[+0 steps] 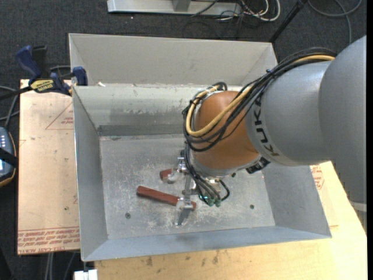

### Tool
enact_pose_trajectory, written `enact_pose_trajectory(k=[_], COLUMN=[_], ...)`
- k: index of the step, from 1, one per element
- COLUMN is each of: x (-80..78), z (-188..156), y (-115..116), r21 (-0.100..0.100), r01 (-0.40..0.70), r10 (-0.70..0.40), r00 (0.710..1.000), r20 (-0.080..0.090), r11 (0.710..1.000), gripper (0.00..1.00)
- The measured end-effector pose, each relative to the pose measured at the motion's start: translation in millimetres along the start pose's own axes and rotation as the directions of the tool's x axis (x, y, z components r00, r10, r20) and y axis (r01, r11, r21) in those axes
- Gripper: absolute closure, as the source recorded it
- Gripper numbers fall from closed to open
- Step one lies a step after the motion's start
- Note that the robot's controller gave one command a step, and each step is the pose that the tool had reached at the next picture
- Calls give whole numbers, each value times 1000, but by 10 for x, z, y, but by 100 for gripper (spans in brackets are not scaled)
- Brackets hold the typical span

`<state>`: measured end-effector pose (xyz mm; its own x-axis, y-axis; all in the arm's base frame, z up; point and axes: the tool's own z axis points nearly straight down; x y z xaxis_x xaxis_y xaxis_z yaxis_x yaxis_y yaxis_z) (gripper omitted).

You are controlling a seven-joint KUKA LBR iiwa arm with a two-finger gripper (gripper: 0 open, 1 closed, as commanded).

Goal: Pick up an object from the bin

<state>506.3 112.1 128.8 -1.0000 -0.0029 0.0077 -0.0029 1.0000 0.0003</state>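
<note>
My gripper (179, 194) hangs low over the middle of the bin floor, below the arm's orange cover. One metal fingertip (173, 177) points left and the other fingertip (184, 212) sits nearer the front wall, so the jaws look spread and open. A reddish-brown flat stick (156, 195) lies on the floor, and its right end reaches in close to the lower finger. A small reddish-brown piece (165, 172) lies just left of the upper fingertip. I see nothing clamped between the fingers.
The arm and its orange cover with cables hide the floor's right middle. Bare scuffed floor shows to the left and along the front, and sloped walls ring it.
</note>
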Motion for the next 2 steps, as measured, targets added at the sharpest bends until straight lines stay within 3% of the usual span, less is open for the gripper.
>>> enact_pose_trajectory(k=[1,2], x=[-20,-292], z=[-34,512], y=[-4,444], r21=[-1,-7], r01=[-3,1], r10=[3,-1], r00=[1000,1000], r20=[7,24], r11=[1000,1000], gripper=[0,100])
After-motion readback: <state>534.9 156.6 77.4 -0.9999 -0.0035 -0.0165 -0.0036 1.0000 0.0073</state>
